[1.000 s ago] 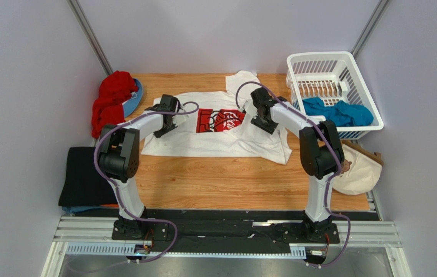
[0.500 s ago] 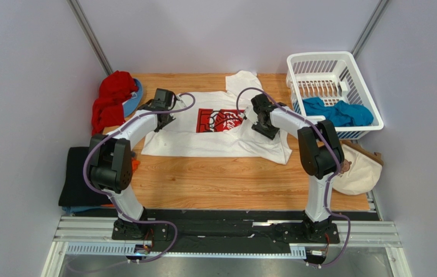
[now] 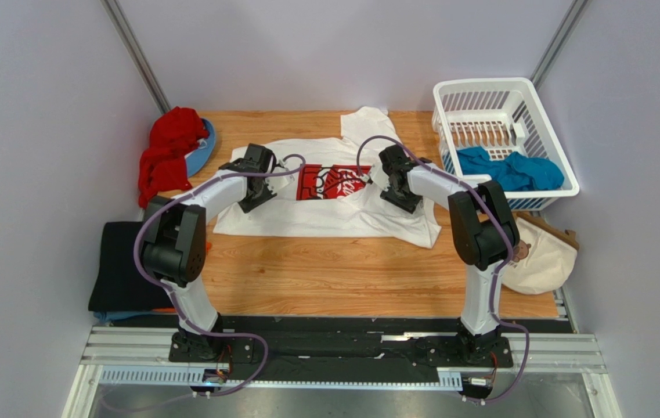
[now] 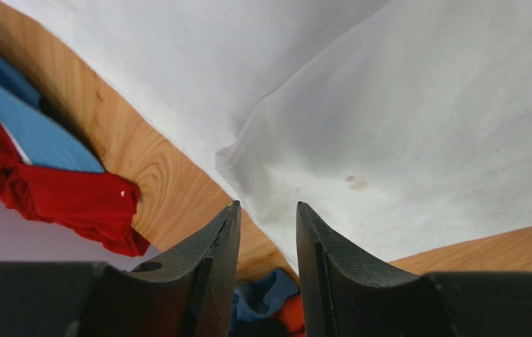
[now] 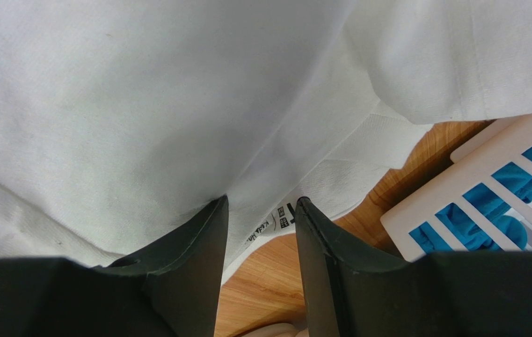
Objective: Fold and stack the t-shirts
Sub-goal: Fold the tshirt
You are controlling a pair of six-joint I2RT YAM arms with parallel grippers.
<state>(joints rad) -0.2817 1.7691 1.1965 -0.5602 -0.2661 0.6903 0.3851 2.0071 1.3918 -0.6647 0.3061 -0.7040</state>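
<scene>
The white t-shirt [image 3: 324, 212] with the red square print lies spread on the wooden table [image 3: 333, 274]. My left gripper [image 3: 250, 187] is open over its left hem edge; in the left wrist view [image 4: 265, 209] the jaws stand apart with nothing between them, above the white cloth [image 4: 423, 105]. My right gripper [image 3: 397, 193] is open over the shirt's right side; in the right wrist view [image 5: 258, 205] the jaws straddle a fold with a label on the white cloth [image 5: 142, 105]. A teal shirt [image 3: 508, 168] lies in the basket. A black shirt [image 3: 124, 261] lies at the left.
A white laundry basket [image 3: 481, 87] stands at the back right, and it also shows in the right wrist view [image 5: 486, 161]. A red cloth [image 3: 167, 152] on something blue lies at the back left. A cream bag [image 3: 547, 257] lies at the right edge.
My left gripper swung out toward the back left, then came back over the shirt's left hem. My right gripper lowered slightly over the shirt. The shirt's right side looks a little flatter.
</scene>
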